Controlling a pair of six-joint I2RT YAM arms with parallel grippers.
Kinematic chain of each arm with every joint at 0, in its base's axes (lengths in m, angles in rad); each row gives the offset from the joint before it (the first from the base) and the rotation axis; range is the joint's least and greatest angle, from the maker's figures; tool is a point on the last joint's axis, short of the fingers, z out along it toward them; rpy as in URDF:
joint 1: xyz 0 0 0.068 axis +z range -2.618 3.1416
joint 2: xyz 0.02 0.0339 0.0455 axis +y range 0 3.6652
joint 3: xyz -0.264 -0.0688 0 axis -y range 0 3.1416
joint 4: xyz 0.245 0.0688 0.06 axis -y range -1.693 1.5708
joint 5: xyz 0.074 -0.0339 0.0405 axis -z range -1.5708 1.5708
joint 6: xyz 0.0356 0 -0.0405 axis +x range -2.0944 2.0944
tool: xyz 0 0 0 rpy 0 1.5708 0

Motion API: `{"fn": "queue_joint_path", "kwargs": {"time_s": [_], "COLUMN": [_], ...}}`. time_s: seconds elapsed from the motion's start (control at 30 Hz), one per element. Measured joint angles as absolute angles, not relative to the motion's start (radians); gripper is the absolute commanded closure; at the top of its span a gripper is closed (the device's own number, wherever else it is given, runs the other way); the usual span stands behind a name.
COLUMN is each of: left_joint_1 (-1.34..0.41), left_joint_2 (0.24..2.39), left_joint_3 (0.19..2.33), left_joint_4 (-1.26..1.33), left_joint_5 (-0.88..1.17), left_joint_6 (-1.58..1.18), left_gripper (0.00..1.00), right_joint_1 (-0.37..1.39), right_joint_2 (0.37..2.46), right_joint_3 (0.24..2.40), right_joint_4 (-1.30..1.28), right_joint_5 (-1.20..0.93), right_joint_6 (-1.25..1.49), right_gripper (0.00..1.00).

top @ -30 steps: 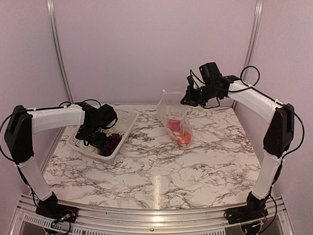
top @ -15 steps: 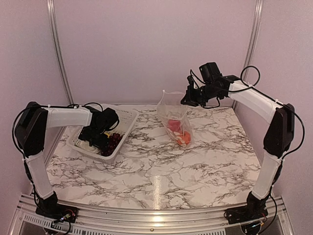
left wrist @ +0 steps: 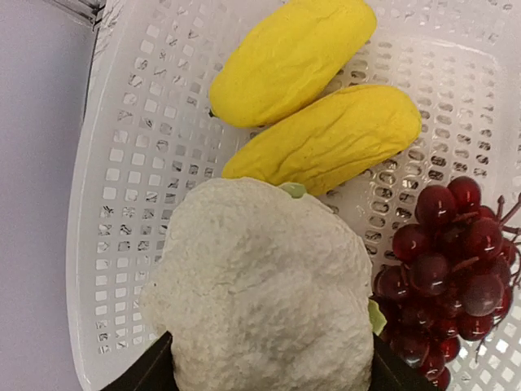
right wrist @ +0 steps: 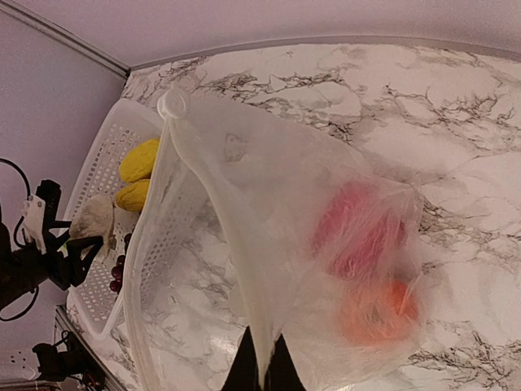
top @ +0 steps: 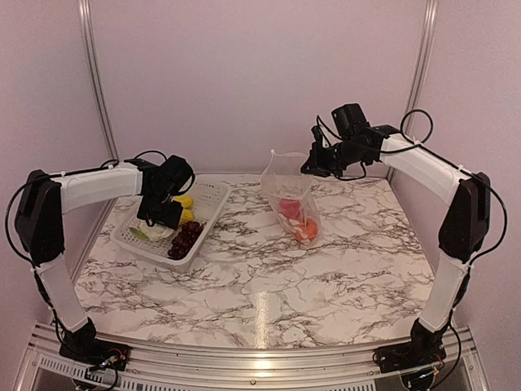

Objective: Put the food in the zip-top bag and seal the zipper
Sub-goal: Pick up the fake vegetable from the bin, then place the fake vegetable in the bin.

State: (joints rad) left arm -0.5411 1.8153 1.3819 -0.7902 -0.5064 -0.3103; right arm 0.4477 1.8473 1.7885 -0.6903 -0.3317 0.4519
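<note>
My left gripper [top: 160,218] is part open around the white cauliflower [left wrist: 260,285] and holds it just over the white basket [left wrist: 122,163]. Two yellow pieces [left wrist: 326,138] and the dark purple grape bunch [left wrist: 448,261] lie in the basket. My right gripper [top: 313,167] is shut on the rim of the clear zip-top bag [right wrist: 269,204] and holds it up with the mouth open toward the basket. The zipper [right wrist: 140,236] runs along the open mouth edge. The red pepper [right wrist: 362,232] and the orange round fruit [right wrist: 383,314] lie at the bag's bottom.
The basket [top: 207,195] sits at the far left of the marble table [top: 269,277], close to the left wall post. The bag [top: 289,191] hangs at the far middle with its bottom resting on the table. Walls enclose the back and sides.
My left gripper has moved sideways over the basket with the cauliflower in it, uncovering the two yellow pieces. The right arm and bag have not moved.
</note>
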Motion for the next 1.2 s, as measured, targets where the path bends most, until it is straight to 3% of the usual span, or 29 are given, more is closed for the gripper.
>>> {"fn": "queue_joint_path", "kwargs": {"time_s": [0.43, 0.83, 0.97, 1.2], "left_joint_1": [-0.521, -0.350, -0.315, -0.322], "left_joint_2": [1.686, 1.686, 1.764, 1.908], "left_joint_3": [1.495, 1.158, 1.206, 1.401], "left_joint_4": [-0.632, -0.020, 0.092, 0.023], "left_joint_5": [-0.147, 0.303, 0.361, 0.363], "left_joint_6": [-0.372, -0.712, -0.797, -0.825], "left_gripper": [0.26, 0.23, 0.16, 0.06], "right_joint_1": [0.448, 0.448, 0.448, 0.448], "right_joint_2": [1.847, 1.847, 1.847, 1.847], "right_joint_3": [1.789, 1.788, 1.789, 1.789], "right_joint_4": [-0.690, -0.690, -0.690, -0.691], "right_joint_5": [-0.335, -0.337, -0.339, -0.340], "right_joint_6": [0.452, 0.451, 0.451, 0.451], "right_gripper": [1.00, 1.00, 1.00, 1.00]}}
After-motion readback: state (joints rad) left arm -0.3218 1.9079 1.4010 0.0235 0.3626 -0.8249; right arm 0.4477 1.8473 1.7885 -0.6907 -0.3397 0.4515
